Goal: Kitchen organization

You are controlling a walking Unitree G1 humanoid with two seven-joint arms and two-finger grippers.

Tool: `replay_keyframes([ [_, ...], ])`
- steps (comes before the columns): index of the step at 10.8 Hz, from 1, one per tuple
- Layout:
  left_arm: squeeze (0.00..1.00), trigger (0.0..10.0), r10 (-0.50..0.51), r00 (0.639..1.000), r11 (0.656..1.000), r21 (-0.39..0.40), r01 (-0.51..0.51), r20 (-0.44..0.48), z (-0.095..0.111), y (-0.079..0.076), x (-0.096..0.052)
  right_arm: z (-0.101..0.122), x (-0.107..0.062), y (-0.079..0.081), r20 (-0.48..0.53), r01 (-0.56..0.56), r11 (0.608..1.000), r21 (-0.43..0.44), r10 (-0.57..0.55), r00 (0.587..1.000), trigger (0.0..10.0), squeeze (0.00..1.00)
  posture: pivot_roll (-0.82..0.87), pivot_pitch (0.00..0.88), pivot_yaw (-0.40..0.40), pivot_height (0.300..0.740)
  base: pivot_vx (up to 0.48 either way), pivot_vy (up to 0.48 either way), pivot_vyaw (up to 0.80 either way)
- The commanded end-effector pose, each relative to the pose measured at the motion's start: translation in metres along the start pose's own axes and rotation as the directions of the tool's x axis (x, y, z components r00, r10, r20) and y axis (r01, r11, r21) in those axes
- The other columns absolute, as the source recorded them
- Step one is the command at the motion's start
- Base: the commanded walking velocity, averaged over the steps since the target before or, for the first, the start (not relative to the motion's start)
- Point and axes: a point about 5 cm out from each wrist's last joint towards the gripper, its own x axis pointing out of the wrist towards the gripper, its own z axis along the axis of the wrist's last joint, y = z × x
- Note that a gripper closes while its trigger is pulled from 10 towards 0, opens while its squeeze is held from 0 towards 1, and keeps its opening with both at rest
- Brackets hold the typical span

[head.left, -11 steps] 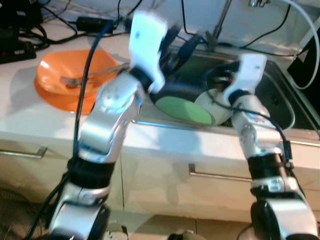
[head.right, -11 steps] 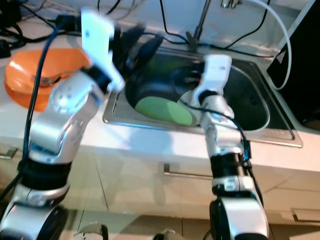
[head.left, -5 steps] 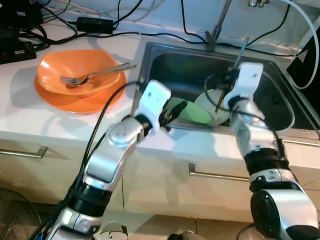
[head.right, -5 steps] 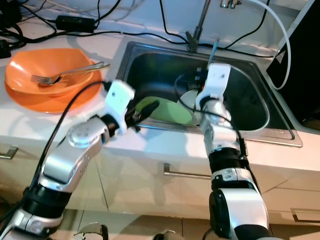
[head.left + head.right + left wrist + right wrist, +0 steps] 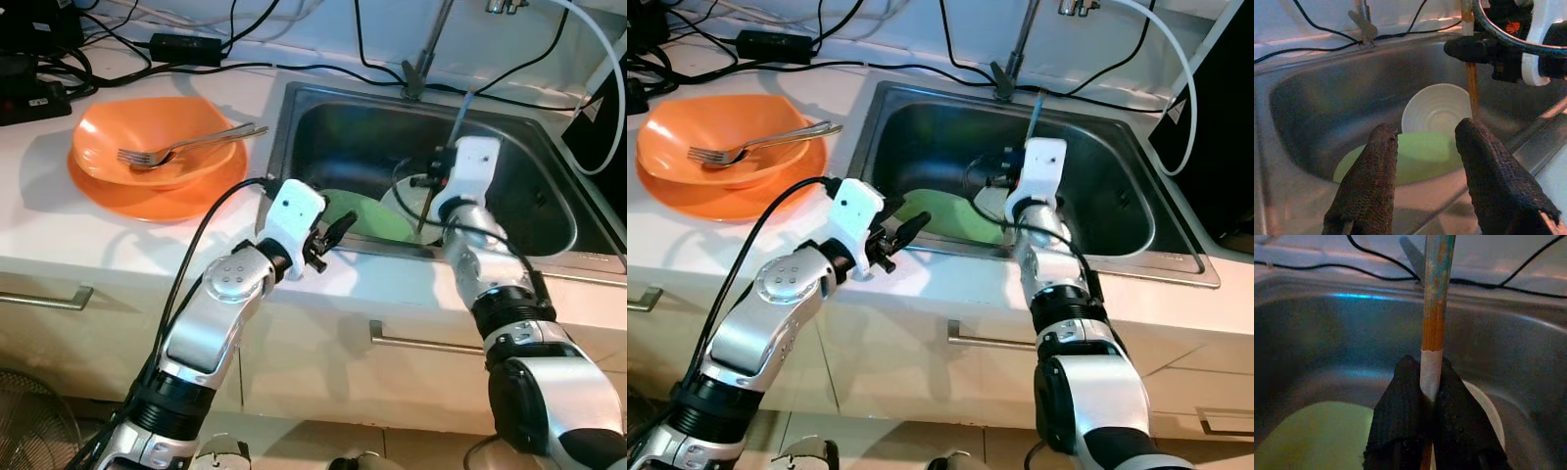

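A thin stick (image 5: 1435,308), orange and white with a bluish top, stands nearly upright over the steel sink (image 5: 509,137). My right gripper (image 5: 1429,377) is shut on its white part, seen above the sink (image 5: 433,188). Below it a green plate (image 5: 367,217) leans in the basin against a white bowl (image 5: 1435,112). My left gripper (image 5: 1425,142) is open and holds nothing. It hovers at the sink's front left rim (image 5: 338,227), pointing at the green plate.
An orange bowl (image 5: 157,132) with a fork (image 5: 186,145) sits on an orange plate on the counter, left of the sink. The faucet (image 5: 423,54) and black cables run along the back wall. A black object (image 5: 602,127) stands at the far right. Drawer handles lie below the counter.
My left arm has dropped from high above the sink to its front left rim. The right gripper, still holding the stick, has shifted slightly left and down.
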Motion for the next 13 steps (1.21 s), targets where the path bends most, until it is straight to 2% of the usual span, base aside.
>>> replay_keyframes([
  [1, 0.00, 10.0, -0.018, 1.000, 1.000, 0.013, 0.018, -0.018, -0.004, -0.005, 0.000, 0.004, 0.002, -0.004, 0.015, 0.005, 1.000, -0.004, -0.005, 1.000, 10.0, 0.00, 0.03, 0.072, -0.152, 0.719, 0.000, 0.000, 0.00],
  [4, 0.00, 10.0, -0.050, 0.997, 0.999, 0.018, 0.051, -0.063, -0.011, -0.009, -0.003, -0.004, 0.002, 0.001, -0.023, -0.021, 0.999, -0.026, 0.020, 1.000, 10.0, 0.00, 0.03, 0.072, -0.152, 0.719, 0.000, 0.000, 0.00],
  [9, 0.00, 10.0, -0.069, 0.995, 0.997, 0.025, 0.071, -0.077, -0.013, -0.012, -0.007, -0.021, 0.000, 0.006, -0.096, -0.057, 0.998, -0.034, 0.054, 0.994, 10.0, 0.00, 0.04, 0.062, -0.172, 0.719, 0.000, 0.000, 0.00],
  [10, 0.00, 10.0, -0.066, 0.995, 0.997, 0.025, 0.068, -0.077, -0.014, -0.012, -0.008, -0.023, -0.001, 0.008, -0.102, -0.067, 0.997, -0.034, 0.063, 0.993, 10.0, 1.00, 0.04, 0.058, -0.174, 0.719, 0.000, 0.000, 0.00],
  [13, 0.00, 10.0, -0.070, 0.994, 0.997, 0.023, 0.072, -0.086, -0.016, -0.014, -0.008, -0.023, -0.001, 0.009, -0.102, -0.071, 0.997, -0.034, 0.068, 0.992, 10.0, 1.00, 0.04, 0.048, -0.169, 0.719, 0.000, 0.000, 0.00],
])
